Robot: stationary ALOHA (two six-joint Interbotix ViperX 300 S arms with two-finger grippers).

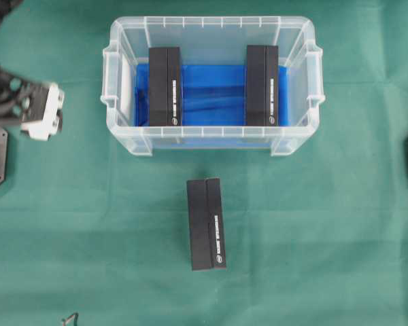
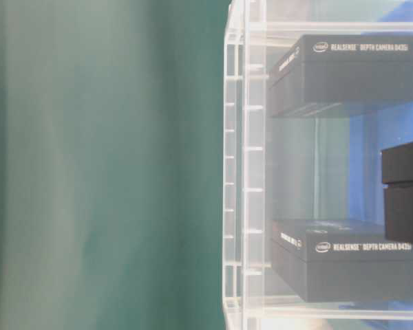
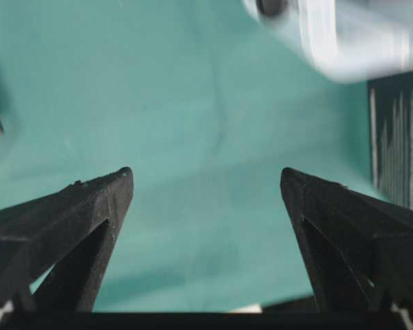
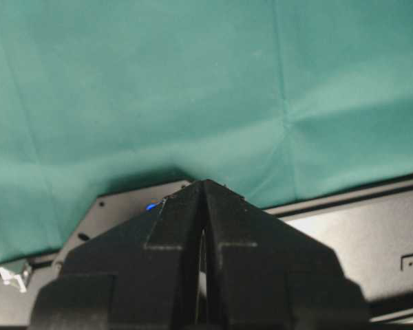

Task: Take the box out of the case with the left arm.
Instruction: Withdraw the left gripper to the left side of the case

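Your left pincer (image 3: 206,185) has its two black fingers (image 3: 89,213) spread wide apart with nothing between them, only the green cloth of the counter (image 1: 68,238) below. In the overhead view the left arm (image 1: 27,109) sits at the far left edge, well apart from the case (image 1: 126,136). The case stands at the top middle of the counter, and two black boxes rest on edge on its blue lining: the left box (image 1: 164,86) and the right box (image 1: 262,85), near opposite ends. A third black box (image 1: 207,224) rests on edge on the cloth just in front of the case, outside it. Your right pincer (image 4: 203,206) shows its fingers pressed together, holding nothing, above a black plate (image 4: 351,227).
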